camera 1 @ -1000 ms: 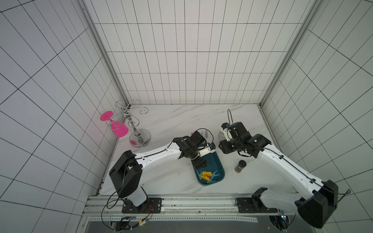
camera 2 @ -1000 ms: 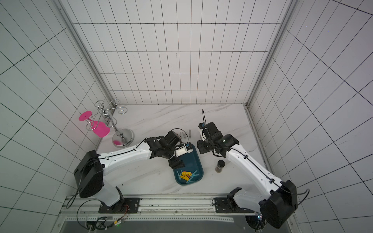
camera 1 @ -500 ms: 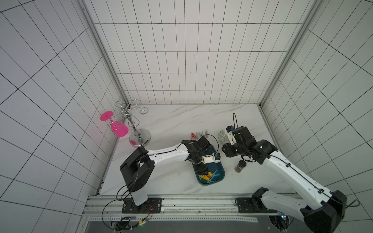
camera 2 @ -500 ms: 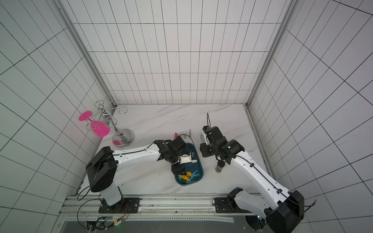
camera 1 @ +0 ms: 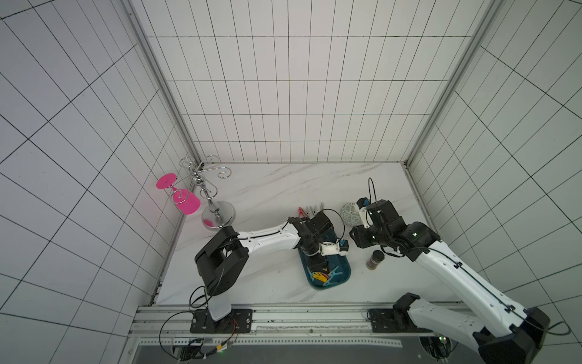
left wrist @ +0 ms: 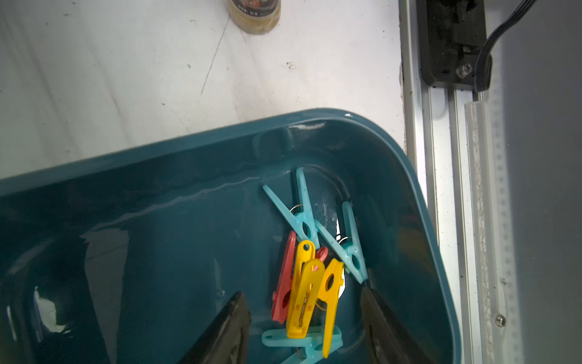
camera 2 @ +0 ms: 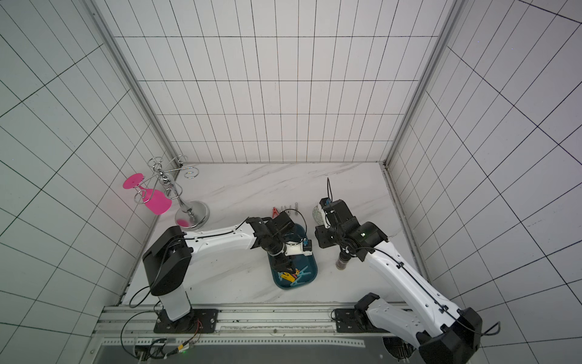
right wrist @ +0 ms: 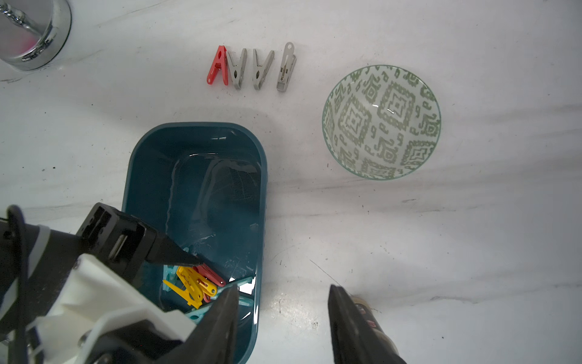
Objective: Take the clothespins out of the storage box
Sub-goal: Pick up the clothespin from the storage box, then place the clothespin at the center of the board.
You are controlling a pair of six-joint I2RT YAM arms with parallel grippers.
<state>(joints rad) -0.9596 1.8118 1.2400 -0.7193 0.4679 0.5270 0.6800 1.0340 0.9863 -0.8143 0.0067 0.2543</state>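
White tiled walls with dark grout close in a white marble-look counter [camera 1: 283,189]. Near its front edge, about midway along, sits the dark teal storage box [left wrist: 315,115], its long axis running front to back. The clothespins [left wrist: 310,283] are heaped at the box's front end: yellow, red and light blue, overlapping.

The left arm reaches out from the front rail [camera 1: 283,318] with its wrist bent steeply down into the box. The left gripper [left wrist: 301,291] has its jaws spread either side of the yellow and red ones and grips none.

A row of four pegs [right wrist: 252,67], one red and three grey, lies on the counter just past the box's far end.

The right arm's wrist points downward. The right gripper [right wrist: 283,288] hangs with jaws apart and nothing between them, above the counter between the box and a spice jar [camera 1: 374,260]. The jar's label is too blurred to read.

A green-and-white patterned bowl [right wrist: 352,119] stands farther back toward the right edge. By the left edge, a chrome glass rack [camera 1: 217,214] carries an inverted pink wine glass [camera 1: 185,201].
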